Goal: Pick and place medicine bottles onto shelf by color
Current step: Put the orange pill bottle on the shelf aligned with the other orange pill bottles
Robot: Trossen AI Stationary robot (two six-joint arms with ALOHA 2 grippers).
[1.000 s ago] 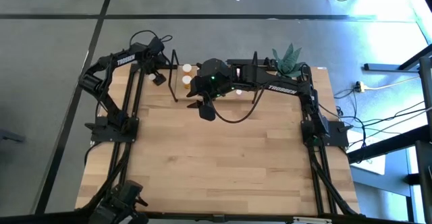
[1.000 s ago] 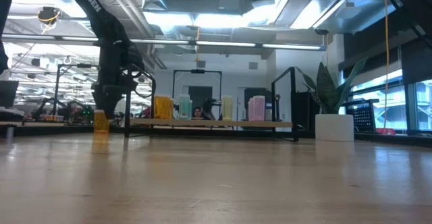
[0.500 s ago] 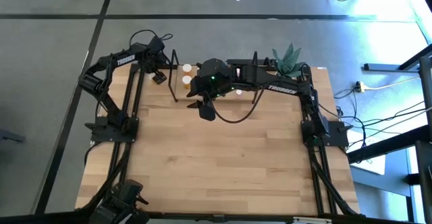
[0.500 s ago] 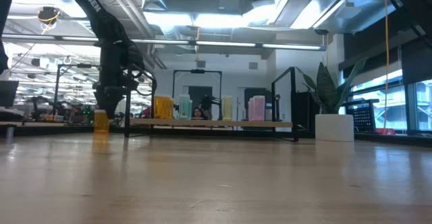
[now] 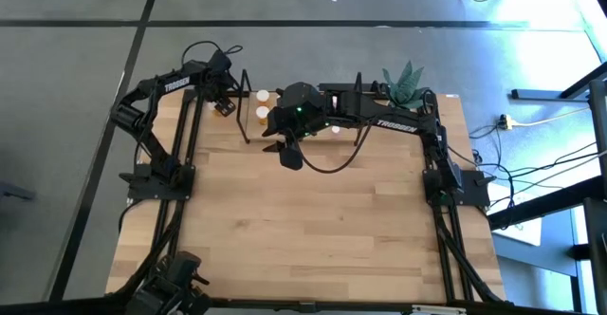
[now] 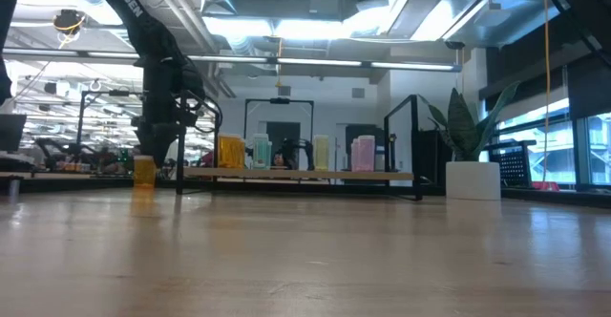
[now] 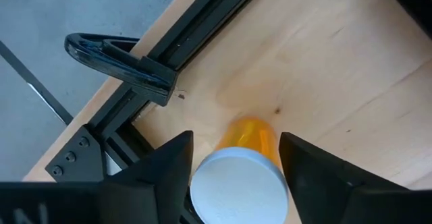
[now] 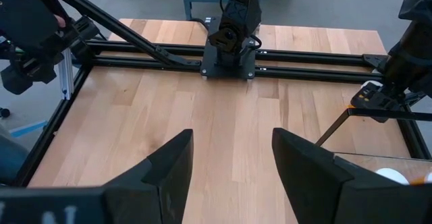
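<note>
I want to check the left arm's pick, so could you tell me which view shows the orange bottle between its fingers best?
The left wrist view: the orange bottle stands upright between the left gripper fingers, white cap up. The low view shows it small on the table; the high view hides it under the gripper.

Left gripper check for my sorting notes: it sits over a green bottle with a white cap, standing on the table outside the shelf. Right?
Not quite: the bottle is orange, not green, as the left wrist view shows. The rest holds: its cap is white, it stands on the table between the left gripper fingers, outside the shelf.
</note>
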